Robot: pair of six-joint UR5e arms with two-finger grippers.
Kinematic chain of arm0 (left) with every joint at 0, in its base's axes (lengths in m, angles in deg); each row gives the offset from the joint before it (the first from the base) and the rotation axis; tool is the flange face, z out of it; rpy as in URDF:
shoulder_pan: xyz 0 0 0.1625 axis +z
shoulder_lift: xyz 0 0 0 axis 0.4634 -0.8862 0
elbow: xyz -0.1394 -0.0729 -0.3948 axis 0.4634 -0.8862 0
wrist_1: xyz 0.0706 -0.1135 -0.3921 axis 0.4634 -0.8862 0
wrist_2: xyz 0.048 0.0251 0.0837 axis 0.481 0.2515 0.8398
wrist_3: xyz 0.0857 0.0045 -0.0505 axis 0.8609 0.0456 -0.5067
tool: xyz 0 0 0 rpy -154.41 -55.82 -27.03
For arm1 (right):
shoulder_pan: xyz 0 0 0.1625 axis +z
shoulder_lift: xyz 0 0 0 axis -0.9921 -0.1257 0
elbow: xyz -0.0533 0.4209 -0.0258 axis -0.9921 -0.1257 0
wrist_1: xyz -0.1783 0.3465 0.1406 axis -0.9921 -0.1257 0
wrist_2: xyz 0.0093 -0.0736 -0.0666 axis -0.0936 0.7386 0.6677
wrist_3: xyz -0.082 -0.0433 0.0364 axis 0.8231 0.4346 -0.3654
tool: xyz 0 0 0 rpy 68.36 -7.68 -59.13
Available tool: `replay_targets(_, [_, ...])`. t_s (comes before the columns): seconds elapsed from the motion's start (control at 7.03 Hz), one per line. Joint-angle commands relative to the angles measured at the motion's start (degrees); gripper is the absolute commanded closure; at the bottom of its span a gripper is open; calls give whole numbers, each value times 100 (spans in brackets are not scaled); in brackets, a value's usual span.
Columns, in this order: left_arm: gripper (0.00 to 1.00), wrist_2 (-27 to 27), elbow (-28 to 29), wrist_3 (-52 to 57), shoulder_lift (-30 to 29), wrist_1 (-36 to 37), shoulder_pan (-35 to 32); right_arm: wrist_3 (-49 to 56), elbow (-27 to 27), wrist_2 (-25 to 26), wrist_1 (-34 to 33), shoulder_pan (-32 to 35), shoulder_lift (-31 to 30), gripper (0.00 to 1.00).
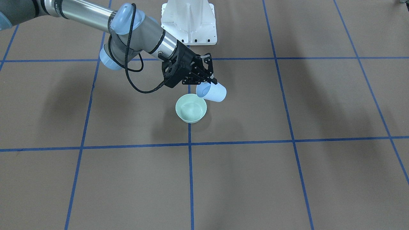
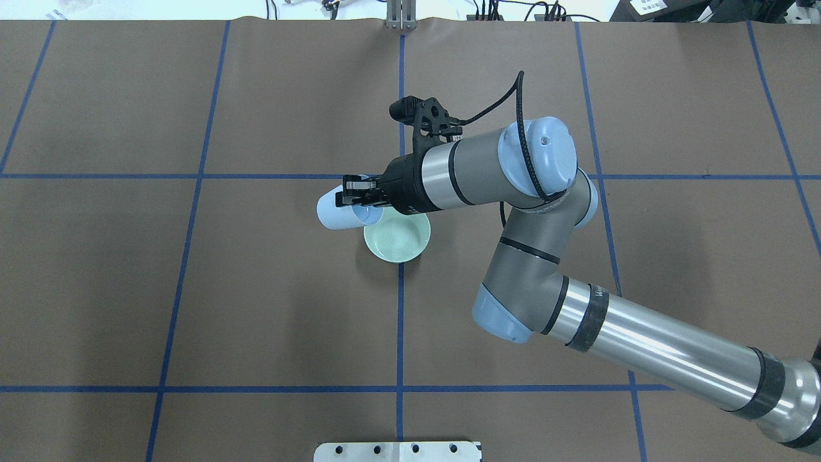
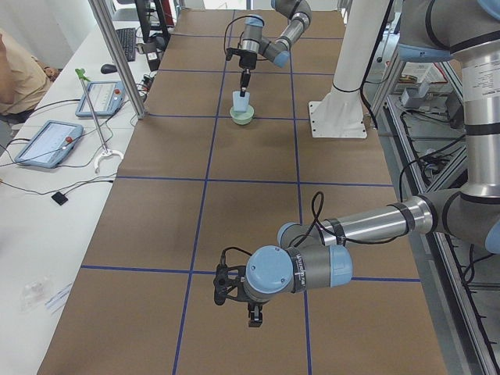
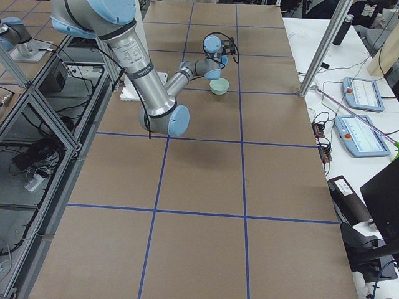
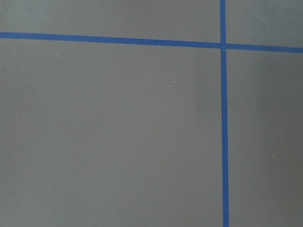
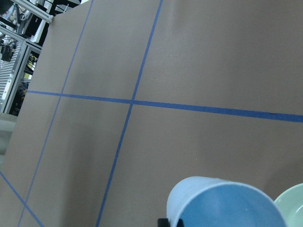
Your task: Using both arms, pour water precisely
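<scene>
- brown paper table (image 2: pixel 256 308) crossed by blue tape lines (image 2: pixel 399 333); the left wrist view shows nothing else.
- left arm (image 3: pixel 367 223) appears only in the left side view, low over the near end of the table, well apart from the dishes. i cannot tell whether the left gripper (image 3: pixel 255 315) is open or closed.
- pale blue cup (image 2: pixel 337 212) held off the table, tipped almost onto its side, base pointing left in the overhead view, mouth over the bowl's left edge.
- mint green bowl (image 2: pixel 397 260) upright on a tape line, just below the cup.
- no water shows on the bowl's floor.
- right gripper (image 2: pixel 351 194) is clamped on the cup at its rim.
- right arm (image 2: pixel 532 256) reaches in from the right, elbow bent.
</scene>
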Motion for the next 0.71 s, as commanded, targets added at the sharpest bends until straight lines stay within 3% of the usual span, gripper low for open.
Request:
replay_targets(0.0, [0,0,-72,0,89,-9,-43,-562,-37,4,874,7,-232,100])
replay_targets(0.57, [0,9,-195,0,257,-123,-70,-916,-81,13,1422,-11,-304,100])
